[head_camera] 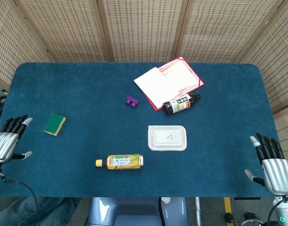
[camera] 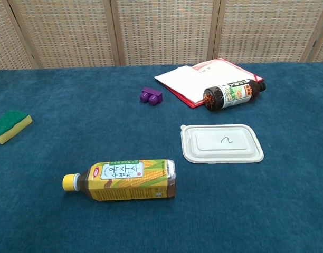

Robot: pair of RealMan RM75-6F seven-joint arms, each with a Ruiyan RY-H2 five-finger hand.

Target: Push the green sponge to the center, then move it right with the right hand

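Observation:
The green sponge (head_camera: 54, 124) with a yellow underside lies flat on the left part of the blue table; the chest view shows the green sponge (camera: 11, 126) at its left edge. My left hand (head_camera: 8, 143) hovers at the table's left edge, a short way left of the sponge and slightly nearer to me, fingers spread and holding nothing. My right hand (head_camera: 271, 162) sits at the near right corner, fingers spread, empty. Neither hand shows in the chest view.
A corn-tea bottle (head_camera: 119, 162) lies on its side near the front. A white lidded container (head_camera: 167, 138) sits mid-right, a dark sauce bottle (head_camera: 181, 104) and a red folder with papers (head_camera: 168, 81) behind it. A small purple block (head_camera: 131, 100) lies mid-table.

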